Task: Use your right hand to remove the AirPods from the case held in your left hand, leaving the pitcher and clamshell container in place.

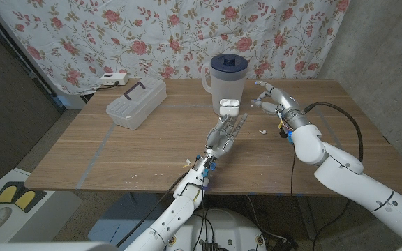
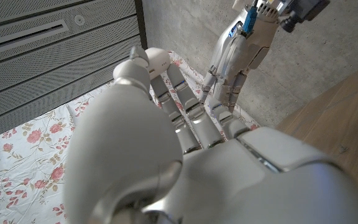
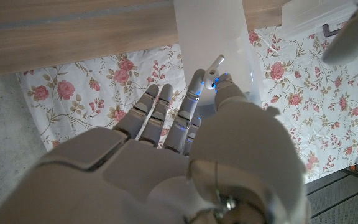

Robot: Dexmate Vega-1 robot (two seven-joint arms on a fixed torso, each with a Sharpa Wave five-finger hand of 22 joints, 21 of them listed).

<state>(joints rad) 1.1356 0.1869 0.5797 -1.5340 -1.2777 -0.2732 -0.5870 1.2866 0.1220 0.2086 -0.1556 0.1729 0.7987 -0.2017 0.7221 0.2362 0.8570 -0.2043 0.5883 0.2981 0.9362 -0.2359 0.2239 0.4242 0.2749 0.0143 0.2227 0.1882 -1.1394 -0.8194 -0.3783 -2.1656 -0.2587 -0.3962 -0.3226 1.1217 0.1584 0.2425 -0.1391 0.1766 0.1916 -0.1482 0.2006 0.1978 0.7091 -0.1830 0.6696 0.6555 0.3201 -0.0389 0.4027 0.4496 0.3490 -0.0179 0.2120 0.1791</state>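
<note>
AirPods case [image 1: 229,107], small, white and lid-up, is sitting in the raised left hand [image 1: 225,132] before the pitcher [image 1: 226,80]. One earbud [image 3: 214,65] is being pinched by the right hand [image 1: 274,99]; another white bit [image 1: 262,130] is lying on the desk [image 1: 117,157]. Setting this one down seems next.

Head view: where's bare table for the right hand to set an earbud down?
Bare wood lies right of the right hand, and along the near edge of the table. Crowded around pitcher and case.
</note>
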